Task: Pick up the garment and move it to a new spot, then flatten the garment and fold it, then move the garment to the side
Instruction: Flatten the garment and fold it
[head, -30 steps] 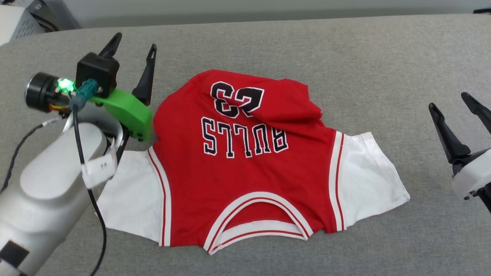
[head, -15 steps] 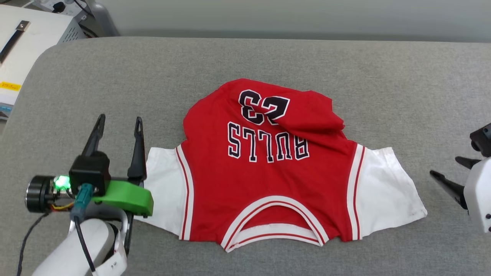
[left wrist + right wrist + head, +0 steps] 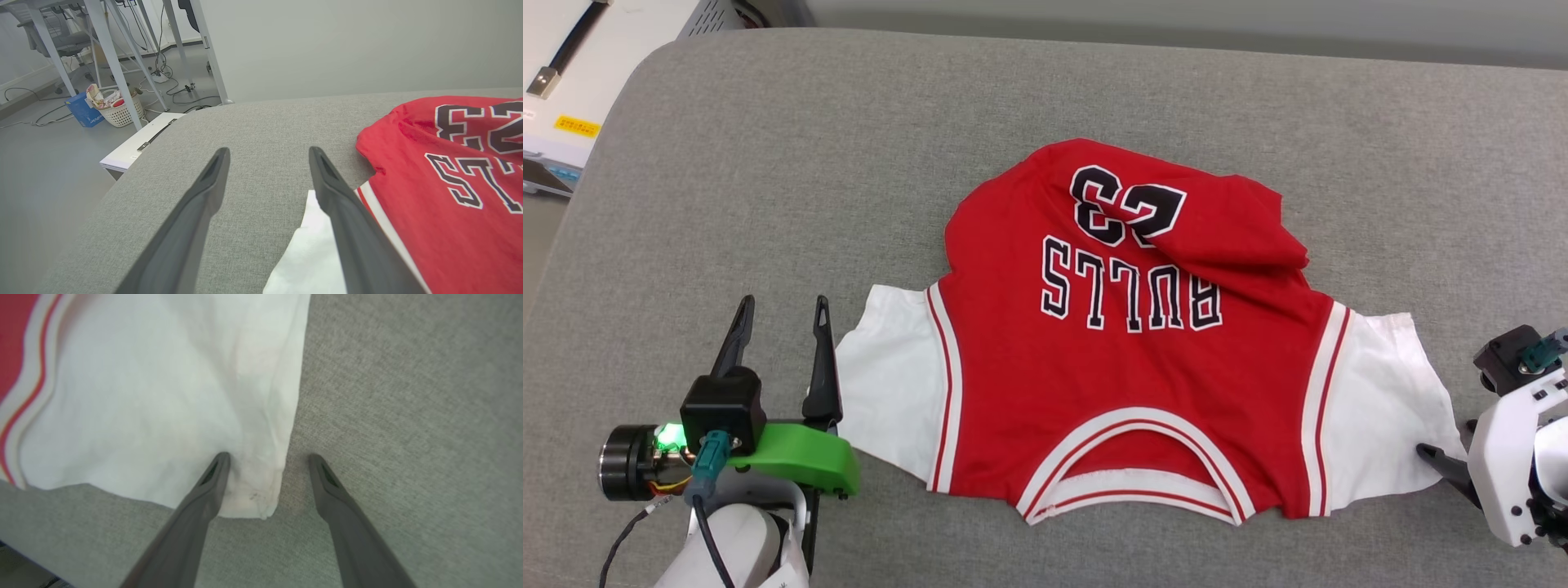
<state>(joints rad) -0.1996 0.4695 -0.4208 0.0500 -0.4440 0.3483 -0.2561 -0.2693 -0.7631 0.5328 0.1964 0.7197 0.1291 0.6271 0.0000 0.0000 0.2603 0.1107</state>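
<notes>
The garment (image 3: 1127, 384), a red jersey with white sleeves and black "BULLS 23" print, lies spread on the grey padded surface (image 3: 768, 163), collar toward me. Its far right hem is folded over the number. My left gripper (image 3: 784, 306) stands open just left of the left sleeve (image 3: 890, 392), nothing between its fingers. From the left wrist, the left gripper (image 3: 268, 151) has its right finger over the sleeve's (image 3: 310, 253) edge. My right gripper (image 3: 268, 457) is open astride the right sleeve's (image 3: 163, 396) near corner, one finger (image 3: 1441, 465) touching the cloth.
A white cabinet (image 3: 572, 73) stands beyond the surface's rounded far left corner. The left wrist view shows floor to the left with table legs (image 3: 114, 61), a white basket (image 3: 118, 110) and a blue box (image 3: 81, 110). Bare grey surface surrounds the garment.
The head camera has shifted. My left gripper drew back from beside the jersey's body to beside the left sleeve. My right gripper tipped down and came in onto the right sleeve's corner.
</notes>
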